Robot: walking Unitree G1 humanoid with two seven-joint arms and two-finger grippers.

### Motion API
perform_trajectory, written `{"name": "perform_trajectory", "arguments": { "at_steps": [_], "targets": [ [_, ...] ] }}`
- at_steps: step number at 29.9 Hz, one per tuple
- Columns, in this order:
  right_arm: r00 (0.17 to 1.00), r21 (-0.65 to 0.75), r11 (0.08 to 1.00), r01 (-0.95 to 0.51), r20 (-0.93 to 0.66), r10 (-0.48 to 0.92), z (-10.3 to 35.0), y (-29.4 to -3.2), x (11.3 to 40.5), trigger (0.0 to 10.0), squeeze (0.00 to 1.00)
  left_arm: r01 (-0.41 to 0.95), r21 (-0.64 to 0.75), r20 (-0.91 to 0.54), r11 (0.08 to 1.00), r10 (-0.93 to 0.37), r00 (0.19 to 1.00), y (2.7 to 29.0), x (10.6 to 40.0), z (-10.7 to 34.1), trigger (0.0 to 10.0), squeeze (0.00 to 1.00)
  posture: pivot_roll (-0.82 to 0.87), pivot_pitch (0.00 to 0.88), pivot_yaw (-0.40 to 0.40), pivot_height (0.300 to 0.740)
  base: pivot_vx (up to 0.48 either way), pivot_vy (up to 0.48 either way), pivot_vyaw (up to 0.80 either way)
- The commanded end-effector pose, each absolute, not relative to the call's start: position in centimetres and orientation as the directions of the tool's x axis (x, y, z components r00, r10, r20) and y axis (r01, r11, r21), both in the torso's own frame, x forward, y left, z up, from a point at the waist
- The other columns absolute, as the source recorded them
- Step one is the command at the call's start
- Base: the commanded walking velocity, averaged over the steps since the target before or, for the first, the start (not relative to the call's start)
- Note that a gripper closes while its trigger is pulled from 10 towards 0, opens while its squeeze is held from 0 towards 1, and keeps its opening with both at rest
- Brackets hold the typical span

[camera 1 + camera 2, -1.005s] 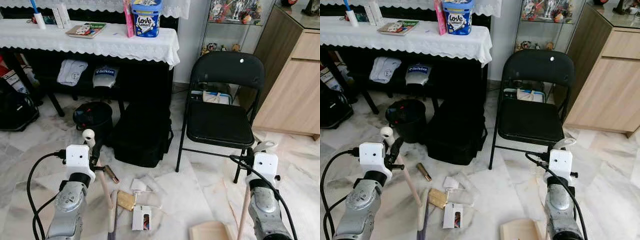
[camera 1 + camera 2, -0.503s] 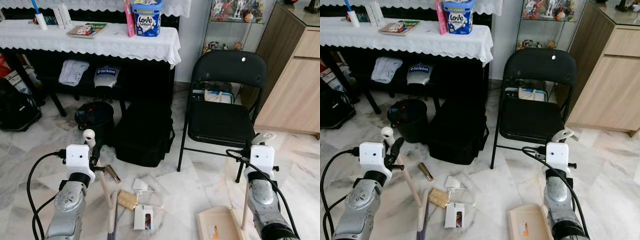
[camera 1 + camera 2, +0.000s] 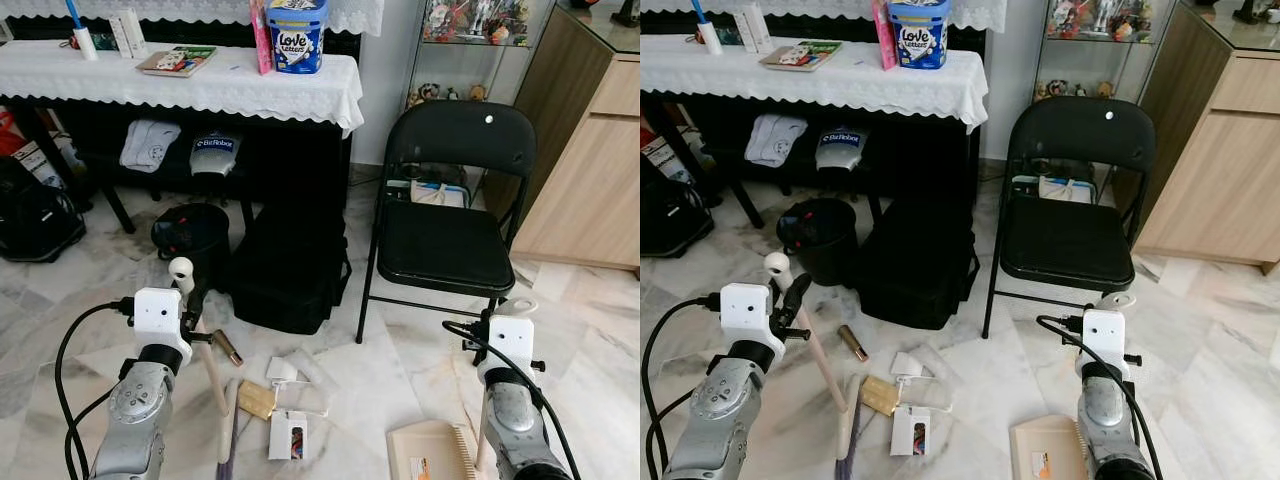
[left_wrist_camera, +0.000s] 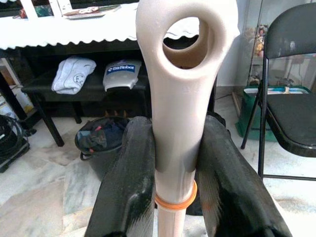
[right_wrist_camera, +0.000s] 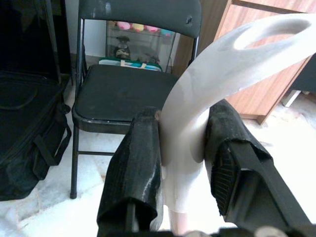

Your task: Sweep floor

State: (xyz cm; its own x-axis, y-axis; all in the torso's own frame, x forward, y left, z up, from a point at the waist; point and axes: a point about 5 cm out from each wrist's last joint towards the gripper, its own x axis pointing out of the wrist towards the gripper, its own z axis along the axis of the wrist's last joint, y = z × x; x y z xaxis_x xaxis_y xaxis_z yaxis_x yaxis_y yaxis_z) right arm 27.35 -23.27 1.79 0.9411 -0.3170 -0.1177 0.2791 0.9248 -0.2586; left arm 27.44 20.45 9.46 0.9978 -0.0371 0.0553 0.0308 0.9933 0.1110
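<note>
**Broom and dustpan both in grip on the marble floor**

The left gripper [image 4: 175, 163] pinches the cream plastic broom handle [image 4: 180, 94] just below its looped end, one black finger pressed to each side, an orange ring on the shaft between them. The handle slants down to the broom head [image 3: 226, 425] resting on the white marble floor [image 3: 70, 300], beside a small cluster of litter — a flat gold packet [image 3: 255, 400], a white carton [image 3: 288, 436], a white plastic piece [image 3: 281, 372] and a brass-coloured tube [image 3: 229, 348].

The right gripper [image 5: 182, 148] is clamped on the pale curved dustpan handle [image 5: 222, 74], fingers tight against both sides. The beige dustpan [image 3: 432, 452] sits low on the floor in front of the right arm, right of the litter and apart from it.

Beyond stand a black folding chair [image 3: 445, 230], a black soft bag [image 3: 290, 275], a black bin [image 3: 190, 232] and a dark table under a white lace cloth [image 3: 200, 85].
</note>
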Motion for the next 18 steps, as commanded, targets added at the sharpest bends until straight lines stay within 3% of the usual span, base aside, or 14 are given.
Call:
{"name": "perform_trajectory", "arguments": {
  "at_steps": [1, 2, 6, 7, 8, 16, 17, 18],
  "targets": [
    [0.927, -0.269, 0.926, 0.265, -0.193, -0.321, 0.39, -23.34, 26.28, 10.0, 0.57, 0.038, 0.128, 0.091, 0.991, -0.050, 0.995, 20.50, 27.59, 10.42, 10.0, 0.00, 0.04, 0.000, 0.030, 0.740, 0.000, 0.000, 0.00],
    [0.927, -0.264, 0.926, 0.269, -0.192, -0.323, 0.40, -23.42, 26.24, 10.0, 1.00, 0.040, 0.127, 0.090, 0.991, -0.052, 0.995, 20.45, 27.60, 10.41, 10.0, 0.00, 0.04, 0.000, 0.030, 0.740, 0.000, 0.000, 0.00],
    [0.922, -0.272, 0.919, 0.287, -0.181, -0.342, 0.60, -23.85, 26.28, 10.0, 1.00, 0.048, 0.123, 0.086, 0.991, -0.059, 0.995, 20.23, 27.64, 10.35, 10.0, 0.00, 0.04, 0.000, 0.027, 0.740, 0.000, 0.000, 0.00],
    [0.919, -0.264, 0.917, 0.298, -0.181, -0.350, 0.64, -24.00, 26.28, 10.0, 0.80, 0.049, 0.121, 0.086, 0.991, -0.060, 0.995, 20.20, 27.65, 10.35, 10.0, 0.00, 0.04, 0.000, 0.027, 0.740, 0.000, 0.000, 0.00],
    [0.916, -0.259, 0.916, 0.305, -0.184, -0.357, 0.65, -24.11, 26.29, 10.0, 0.02, 0.051, 0.121, 0.085, 0.991, -0.061, 0.995, 20.16, 27.67, 10.35, 10.0, 0.00, 0.04, 0.000, 0.025, 0.740, 0.000, 0.000, 0.00],
    [0.922, -0.223, 0.927, 0.302, -0.178, -0.343, 0.71, -24.06, 26.26, 10.0, 0.00, 0.059, 0.117, 0.078, 0.991, -0.069, 0.995, 20.03, 27.62, 10.30, 10.0, 0.00, 0.04, 0.000, 0.019, 0.740, 0.000, 0.000, 0.00],
    [0.926, -0.210, 0.930, 0.301, -0.171, -0.338, 0.76, -23.96, 26.23, 10.0, 1.00, 0.059, 0.116, 0.077, 0.991, -0.068, 0.995, 20.04, 27.59, 10.27, 10.0, 0.00, 0.04, 0.000, 0.015, 0.740, 0.000, 0.000, 0.00],
    [0.928, -0.202, 0.934, 0.296, -0.170, -0.331, 0.76, -23.88, 26.22, 10.0, 1.00, 0.059, 0.116, 0.076, 0.992, -0.068, 0.995, 20.04, 27.57, 10.25, 10.0, 0.00, 0.04, 0.000, 0.015, 0.740, 0.000, 0.000, 0.00]
  ]
}}
